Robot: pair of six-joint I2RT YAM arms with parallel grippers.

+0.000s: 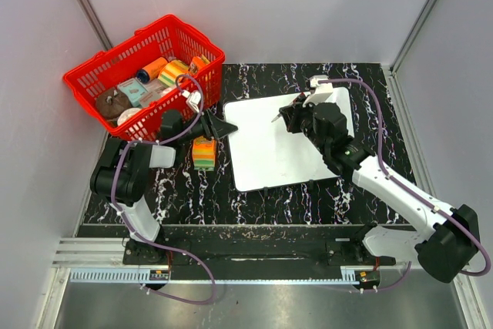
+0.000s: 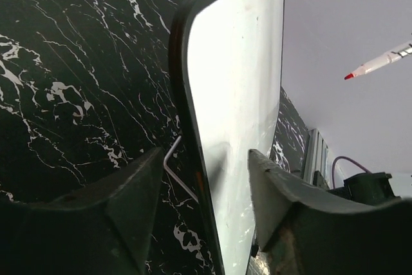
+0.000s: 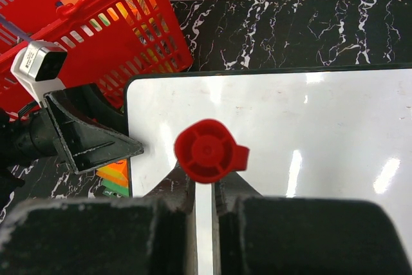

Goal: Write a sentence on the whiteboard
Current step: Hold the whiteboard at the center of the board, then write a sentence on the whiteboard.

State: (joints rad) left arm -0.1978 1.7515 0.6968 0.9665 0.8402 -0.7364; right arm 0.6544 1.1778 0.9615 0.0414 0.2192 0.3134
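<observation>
The whiteboard (image 1: 285,148) stands at a slant on the black marble table, its surface blank white; no sentence is in view on it. My left gripper (image 1: 229,127) is at the board's left edge. In the left wrist view its jaws (image 2: 206,156) are open and straddle the dark rim (image 2: 183,114), with a gap on both sides. My right gripper (image 1: 289,117) hovers over the board's far part, shut on a white pen with a red tip (image 2: 380,62). The pen's red cap end (image 3: 207,151) sticks up between my right gripper's (image 3: 205,181) jaws.
A red basket (image 1: 146,75) holding several items stands at the back left, close to the left arm. A striped orange-and-green block (image 1: 204,152) sits just left of the board. A bent wire (image 2: 175,169) pokes out from under the board's edge.
</observation>
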